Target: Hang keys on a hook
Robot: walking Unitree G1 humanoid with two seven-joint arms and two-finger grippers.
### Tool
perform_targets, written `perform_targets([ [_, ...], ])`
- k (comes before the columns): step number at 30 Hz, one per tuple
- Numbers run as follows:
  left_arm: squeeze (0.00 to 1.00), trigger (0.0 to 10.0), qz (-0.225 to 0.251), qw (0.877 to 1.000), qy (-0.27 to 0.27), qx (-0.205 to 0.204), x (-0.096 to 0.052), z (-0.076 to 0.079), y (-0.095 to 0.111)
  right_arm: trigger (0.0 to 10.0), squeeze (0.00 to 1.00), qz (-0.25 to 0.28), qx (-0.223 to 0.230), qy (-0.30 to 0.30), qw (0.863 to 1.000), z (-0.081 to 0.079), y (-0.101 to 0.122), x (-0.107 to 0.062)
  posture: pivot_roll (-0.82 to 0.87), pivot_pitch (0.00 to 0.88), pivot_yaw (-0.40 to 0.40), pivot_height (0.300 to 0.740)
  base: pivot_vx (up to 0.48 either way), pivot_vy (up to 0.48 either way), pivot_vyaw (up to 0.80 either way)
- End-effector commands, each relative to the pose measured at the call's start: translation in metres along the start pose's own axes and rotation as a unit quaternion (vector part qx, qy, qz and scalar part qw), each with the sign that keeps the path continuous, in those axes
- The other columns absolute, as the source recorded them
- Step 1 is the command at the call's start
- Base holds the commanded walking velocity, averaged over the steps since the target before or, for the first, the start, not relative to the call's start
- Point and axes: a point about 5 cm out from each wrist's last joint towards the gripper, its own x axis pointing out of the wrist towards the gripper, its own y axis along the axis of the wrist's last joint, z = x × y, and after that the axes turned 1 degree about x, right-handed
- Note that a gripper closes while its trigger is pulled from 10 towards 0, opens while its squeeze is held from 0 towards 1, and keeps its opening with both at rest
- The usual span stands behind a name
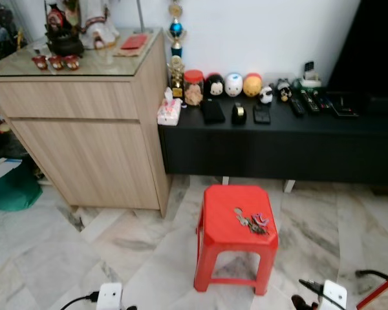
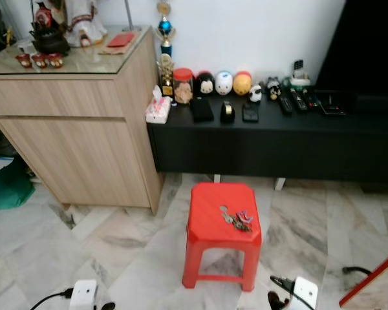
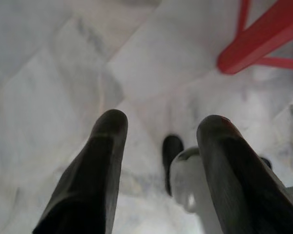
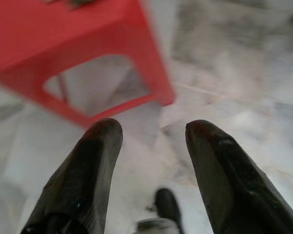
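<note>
Flat on the red stool (image 1: 229,226), the keys (image 1: 252,221) lie in a small bunch, well beyond both grippers' fingertips; left gripper (image 3: 161,131) and right gripper (image 4: 154,131) hang spread apart, empty.

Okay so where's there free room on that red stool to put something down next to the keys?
The red plastic stool is bare across its left half and back edge; the bunch of keys takes the right front part. The black low cabinet behind is crowded along its back. Both grippers hang open over the marble floor.
</note>
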Motion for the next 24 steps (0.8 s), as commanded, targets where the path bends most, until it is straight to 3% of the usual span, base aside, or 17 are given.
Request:
perform_targets([
  [1, 0.00, 10.0, -0.006, 1.000, -0.002, -0.006, 0.000, 0.002, -0.003, 10.0, 0.00, 0.002, 0.022, -0.012, 1.000, 0.005, 0.000, -0.001, 0.02, 0.000, 0.000, 0.740, 0.270, 0.000, 0.00],
  [8, 0.00, 10.0, -0.008, 1.000, -0.005, -0.003, 0.000, 0.002, -0.003, 10.0, 0.00, 0.005, 0.040, -0.007, 0.999, -0.012, -0.003, 0.002, 0.02, 0.000, 0.003, 0.740, 0.272, 0.000, 0.00],
  [16, 0.00, 10.0, -0.010, 1.000, -0.008, 0.000, 0.000, 0.003, -0.004, 10.0, 0.00, 0.011, 0.048, -0.005, 0.999, -0.014, -0.001, 0.003, 0.02, 0.000, 0.001, 0.740, 0.165, 0.000, 0.00],
  [24, 0.00, 10.0, -0.010, 1.000, -0.011, 0.001, -0.001, 0.005, -0.006, 10.0, 0.00, 0.063, 0.072, 0.004, 0.995, -0.015, 0.021, 0.005, 0.02, 0.000, -0.010, 0.740, 0.000, 0.000, 0.00],
])
